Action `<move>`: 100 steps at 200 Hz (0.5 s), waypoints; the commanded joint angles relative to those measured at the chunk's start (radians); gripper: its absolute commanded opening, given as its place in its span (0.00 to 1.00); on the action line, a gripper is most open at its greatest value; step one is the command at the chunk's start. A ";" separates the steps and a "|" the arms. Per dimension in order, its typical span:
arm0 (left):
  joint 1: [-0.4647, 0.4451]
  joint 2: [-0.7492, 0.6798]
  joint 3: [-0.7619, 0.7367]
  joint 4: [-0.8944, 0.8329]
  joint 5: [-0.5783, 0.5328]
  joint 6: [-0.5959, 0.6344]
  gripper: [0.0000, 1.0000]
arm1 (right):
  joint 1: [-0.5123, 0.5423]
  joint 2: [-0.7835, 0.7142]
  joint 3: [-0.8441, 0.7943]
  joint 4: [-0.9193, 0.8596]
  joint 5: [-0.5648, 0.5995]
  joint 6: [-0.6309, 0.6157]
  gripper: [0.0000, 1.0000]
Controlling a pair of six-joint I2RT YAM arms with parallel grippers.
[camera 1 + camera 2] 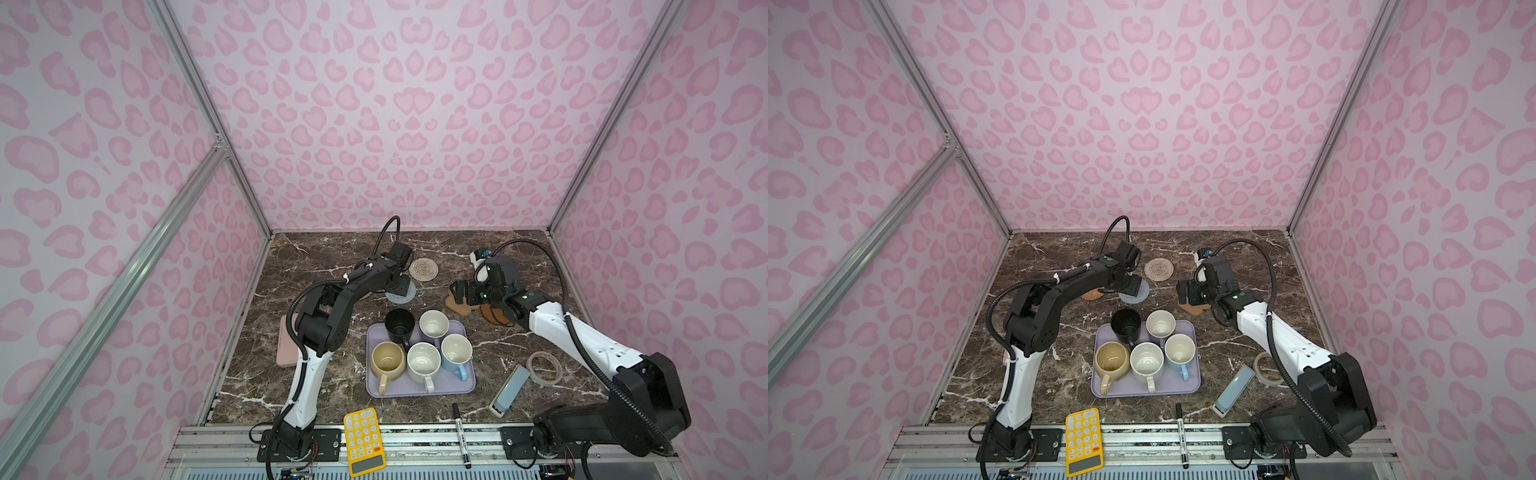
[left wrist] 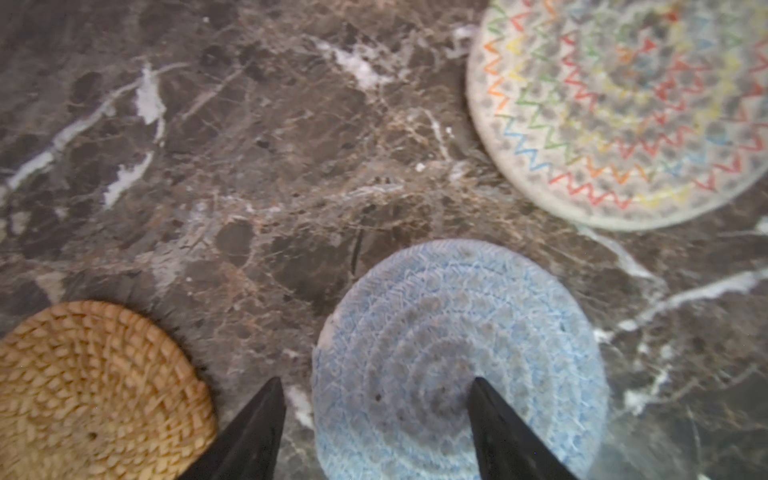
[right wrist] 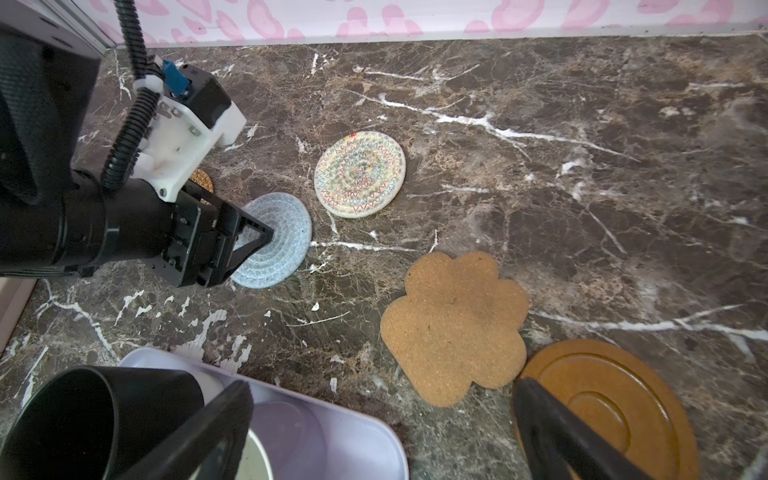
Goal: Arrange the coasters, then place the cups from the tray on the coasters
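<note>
The five coasters lie flat on the marble (image 2: 249, 166) beyond the tray (image 1: 446, 384). The blue one (image 2: 457, 332) is just past the tray's far left corner, and the orange one (image 2: 95, 386) is further left of that corner. The cream one (image 2: 623, 112) is farther beyond the tray than the blue. The flower (image 3: 453, 328) and the wooden disc (image 3: 602, 399) are off the tray's far right corner. All five cups (image 1: 423, 361) stand upright on the tray. The left gripper (image 2: 376, 380) hangs low over the blue coaster with its jaws apart, one finger over the bare marble between blue and orange, the other over the coaster's middle. It looks set to pinch or drag the left edge. Whether the tips touch the coaster, the pictures do not tell. The right gripper (image 3: 382, 386) is spread wide and holds nothing, one finger above the tray's far edge, the other above the wooden disc. The woven rounds are probably light, soft and floppy, with little to grab from above. A pinch at the rim would likely fold them, so pressing down and sliding may serve better. The flower looks like cork, thin and stiffer but crumbly at the lobes. The disc is rigid, and its raised rim offers a hold. The cups are likely heavy, glazed and slippery, so each is best gripped across the wall at the rim or by the handle.
</note>
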State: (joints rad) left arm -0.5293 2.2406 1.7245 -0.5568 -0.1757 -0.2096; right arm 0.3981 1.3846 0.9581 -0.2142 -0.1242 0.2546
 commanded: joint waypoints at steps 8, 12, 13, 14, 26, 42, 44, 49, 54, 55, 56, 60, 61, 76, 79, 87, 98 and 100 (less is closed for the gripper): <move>0.014 0.021 0.024 -0.086 -0.076 -0.018 0.71 | -0.001 -0.002 -0.007 0.023 -0.008 0.011 1.00; 0.015 0.025 0.029 -0.092 -0.079 -0.018 0.71 | -0.001 -0.001 -0.006 0.025 -0.010 0.012 1.00; 0.015 0.025 0.031 -0.092 -0.080 -0.017 0.71 | -0.001 -0.002 -0.007 0.025 -0.010 0.012 1.00; 0.015 0.026 0.032 -0.094 -0.080 -0.016 0.71 | -0.001 -0.001 -0.007 0.025 -0.011 0.012 1.00; 0.021 0.033 0.045 -0.103 -0.090 -0.020 0.71 | -0.001 -0.002 -0.006 0.027 -0.012 0.012 1.00; 0.033 0.034 0.049 -0.094 -0.072 -0.031 0.71 | 0.000 -0.001 -0.009 0.028 -0.011 0.012 1.00; 0.034 0.034 0.050 -0.093 -0.071 -0.036 0.71 | 0.000 -0.001 -0.009 0.028 -0.011 0.012 1.00; 0.038 0.035 0.052 -0.094 -0.076 -0.044 0.70 | -0.001 0.000 -0.010 0.027 -0.009 0.012 1.00; 0.038 0.036 0.056 -0.096 -0.082 -0.049 0.70 | -0.001 0.001 -0.010 0.029 -0.008 0.012 1.00; 0.039 0.036 0.056 -0.097 -0.083 -0.049 0.70 | -0.001 0.001 -0.010 0.030 -0.009 0.012 1.00; 0.039 0.035 0.057 -0.097 -0.084 -0.050 0.70 | -0.001 0.001 -0.010 0.030 -0.009 0.012 1.00; 0.040 0.035 0.058 -0.095 -0.086 -0.053 0.70 | 0.000 0.002 -0.009 0.028 -0.009 0.014 1.00; 0.040 0.035 0.059 -0.094 -0.087 -0.053 0.70 | 0.000 0.003 -0.009 0.028 -0.009 0.014 1.00; 0.044 0.041 0.073 -0.098 -0.092 -0.060 0.70 | 0.000 0.006 -0.005 0.030 -0.015 0.018 1.00; 0.046 0.043 0.077 -0.098 -0.090 -0.060 0.70 | -0.001 0.007 -0.005 0.031 -0.017 0.020 1.00; 0.048 0.049 0.087 -0.098 -0.083 -0.061 0.70 | -0.001 0.008 -0.005 0.035 -0.021 0.021 1.00; 0.054 0.061 0.104 -0.098 -0.065 -0.058 0.70 | -0.001 0.008 -0.005 0.038 -0.022 0.022 1.00; 0.054 0.062 0.106 -0.099 -0.062 -0.057 0.70 | 0.000 0.008 -0.004 0.037 -0.022 0.023 1.00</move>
State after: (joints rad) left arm -0.4824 2.2768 1.8000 -0.6212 -0.2424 -0.2611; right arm 0.3981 1.3865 0.9558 -0.1993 -0.1326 0.2691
